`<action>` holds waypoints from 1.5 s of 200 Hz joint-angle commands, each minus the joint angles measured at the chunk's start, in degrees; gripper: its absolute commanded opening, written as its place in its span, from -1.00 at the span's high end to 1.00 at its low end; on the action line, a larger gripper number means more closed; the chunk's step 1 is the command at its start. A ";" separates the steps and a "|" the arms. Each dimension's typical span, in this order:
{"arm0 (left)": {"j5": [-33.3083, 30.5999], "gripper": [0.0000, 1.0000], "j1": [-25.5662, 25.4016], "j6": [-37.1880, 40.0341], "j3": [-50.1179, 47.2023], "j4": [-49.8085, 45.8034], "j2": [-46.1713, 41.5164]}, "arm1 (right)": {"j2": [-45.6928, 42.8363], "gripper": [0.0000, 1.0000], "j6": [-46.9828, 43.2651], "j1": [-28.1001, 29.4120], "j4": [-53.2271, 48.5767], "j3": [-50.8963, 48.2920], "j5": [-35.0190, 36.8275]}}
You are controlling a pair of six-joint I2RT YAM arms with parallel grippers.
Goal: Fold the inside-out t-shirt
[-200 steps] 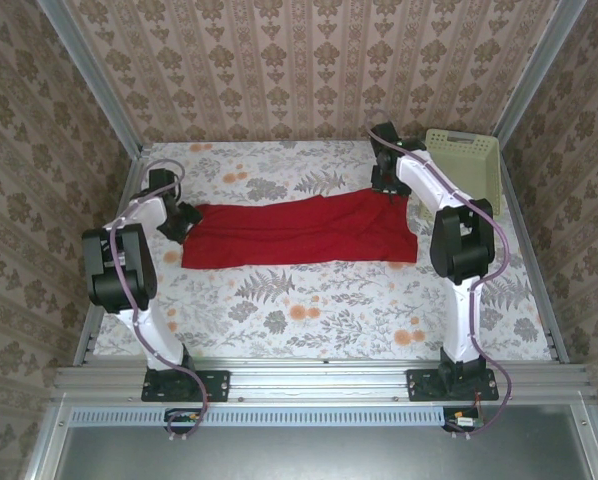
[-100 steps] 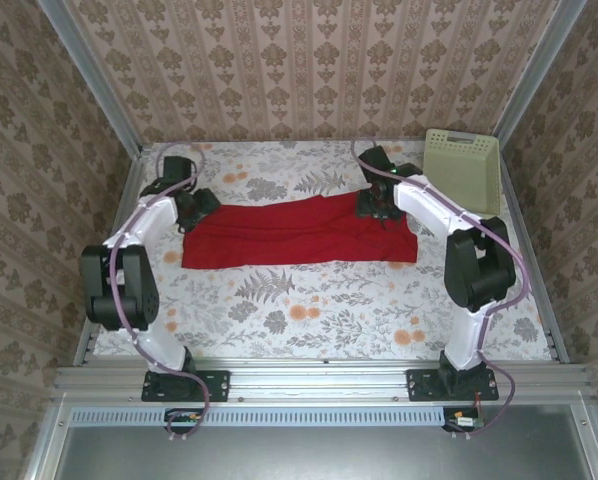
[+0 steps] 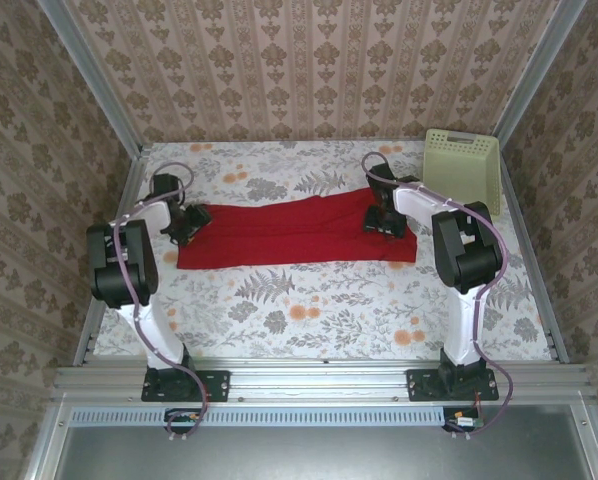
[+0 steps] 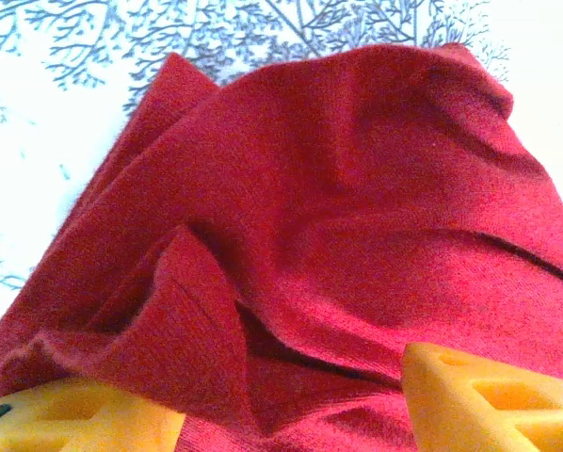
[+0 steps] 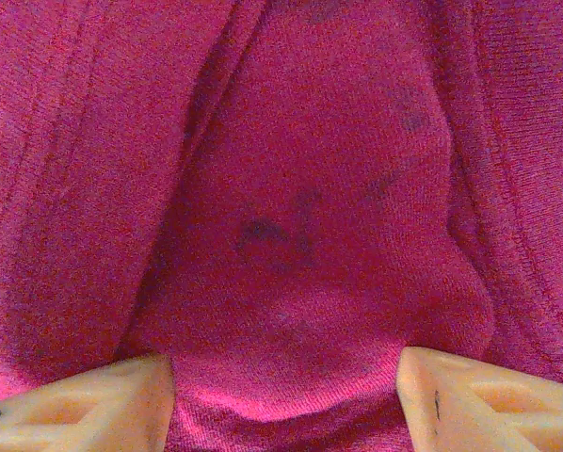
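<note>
The inside-out t-shirt (image 3: 289, 232) is a bright red cloth band lying across the flowered table, folded into a long strip. My left gripper (image 3: 185, 222) sits low at the strip's left end. In the left wrist view it (image 4: 272, 400) is open, its yellow fingers (image 4: 489, 395) wide apart, with rumpled red cloth (image 4: 357, 188) and a raised fold between them. My right gripper (image 3: 384, 218) rests on the strip's right part. In the right wrist view it (image 5: 283, 381) is open, and a bulge of red cloth (image 5: 310, 217) lies between its pale fingertips (image 5: 479, 395).
A pale green basket (image 3: 466, 165) stands at the back right corner, just beyond the right arm. The flowered tablecloth (image 3: 309, 310) spreads in front of the shirt. Metal frame rails (image 3: 119, 250) and patterned walls close in both sides and the back.
The right gripper has come toward the near side and down onto the shirt's right end. The shirt's left edge has shifted slightly left.
</note>
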 commanded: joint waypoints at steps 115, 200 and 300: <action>-1.72 -0.43 -8.31 7.54 10.17 -10.24 0.97 | -11.68 -0.54 -0.76 7.76 -1.02 -4.88 3.12; -0.34 -0.40 -1.15 4.60 5.42 -7.19 6.55 | -1.83 -0.52 1.22 2.56 -0.24 -4.86 3.10; -1.92 -0.42 -2.28 4.74 0.89 -9.88 -5.81 | -2.50 -0.52 -5.68 -0.76 -3.11 4.31 6.43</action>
